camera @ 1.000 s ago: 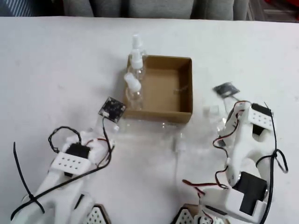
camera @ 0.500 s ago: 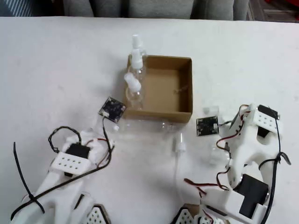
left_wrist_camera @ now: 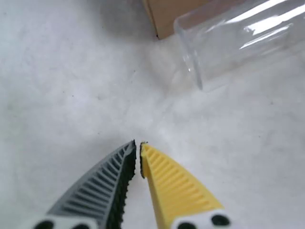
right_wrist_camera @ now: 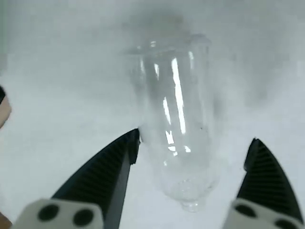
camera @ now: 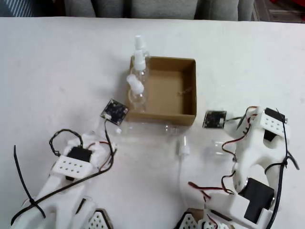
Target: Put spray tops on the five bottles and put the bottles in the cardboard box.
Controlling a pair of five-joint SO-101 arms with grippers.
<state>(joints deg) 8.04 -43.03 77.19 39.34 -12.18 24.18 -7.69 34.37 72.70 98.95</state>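
Observation:
The cardboard box [camera: 188, 71] sits mid-table. Three clear bottles with white spray tops [camera: 136, 88] stand along its left wall. A capless clear bottle [camera: 143, 129] lies in front of the box, and its base [left_wrist_camera: 238, 38] lies just ahead of my left gripper [left_wrist_camera: 138, 144], which is shut and holds nothing. A second capless bottle [camera: 218, 148] lies right of it. My right gripper [right_wrist_camera: 194, 140] is open, one black finger [right_wrist_camera: 109, 171] on each side of this bottle [right_wrist_camera: 174, 105]. A loose spray top [camera: 183, 150] with its tube lies between the two bottles.
The box corner [left_wrist_camera: 167, 16] is close beyond the left gripper. The left arm [camera: 71, 164] is at the front left, the right arm [camera: 257, 152] at the front right. Bare white table lies to the far left and back.
The right arm swung from the back right toward the front and left, bringing its open gripper down around the lying bottle. The left arm stayed still.

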